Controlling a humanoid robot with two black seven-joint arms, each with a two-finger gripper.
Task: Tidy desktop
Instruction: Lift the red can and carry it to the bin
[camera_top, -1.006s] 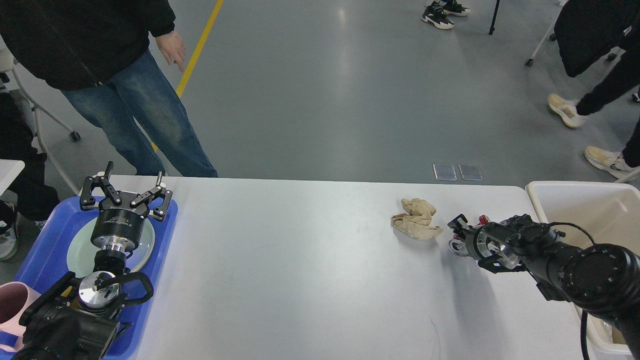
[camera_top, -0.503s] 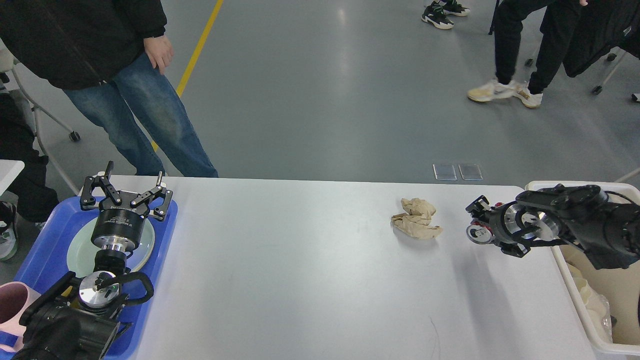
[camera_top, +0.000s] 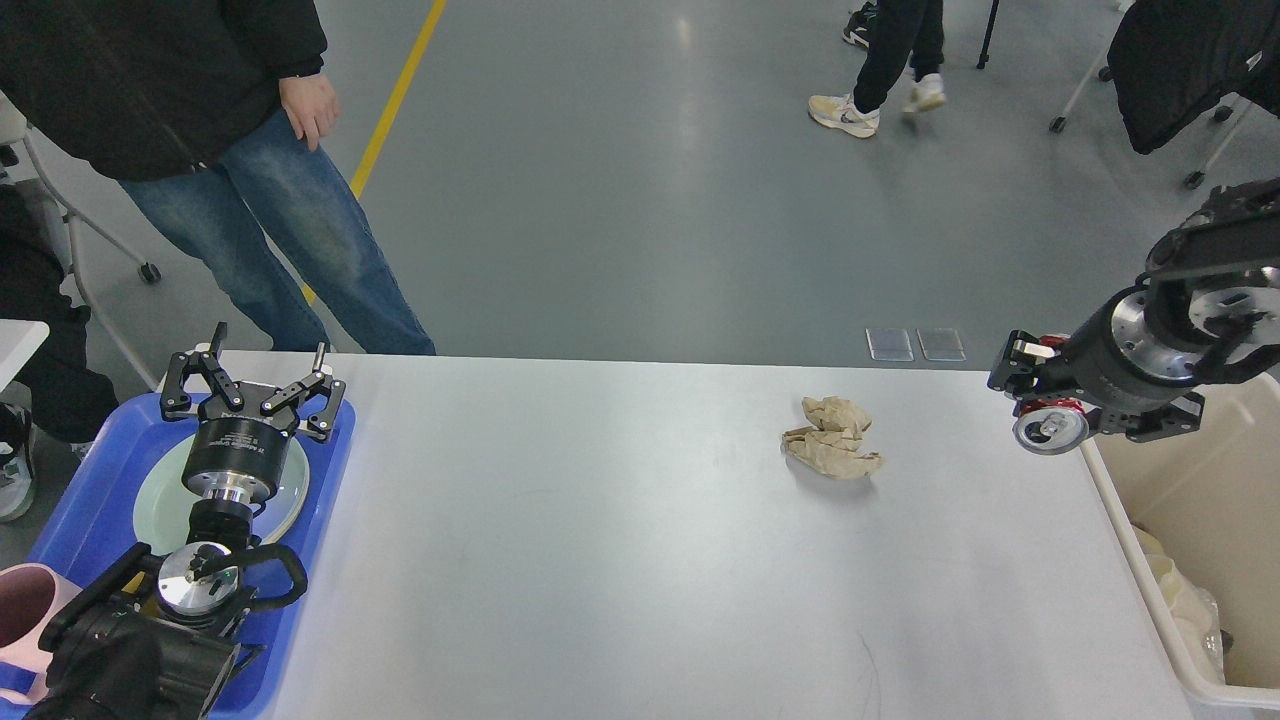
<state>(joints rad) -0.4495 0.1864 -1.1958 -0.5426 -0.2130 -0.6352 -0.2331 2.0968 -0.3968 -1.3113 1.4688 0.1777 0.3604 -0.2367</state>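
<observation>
The white tabletop (camera_top: 600, 560) bears only a crumpled, light, soft brown paper wad (camera_top: 832, 443) near its far right edge, easily pinched anywhere, while the right pincer (camera_top: 1040, 405) grips a small can (camera_top: 1048, 429) beside the bin (camera_top: 1130, 560) and the left pincer (camera_top: 252, 380) hangs spread, empty, over the blue tray (camera_top: 75, 500).

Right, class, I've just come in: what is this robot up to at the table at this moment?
It is clearing the desktop. Its right gripper holds a small red can in the air near the white bin. A crumpled brown paper lies on the table. The left gripper hangs open over a plate in the blue tray.
</observation>
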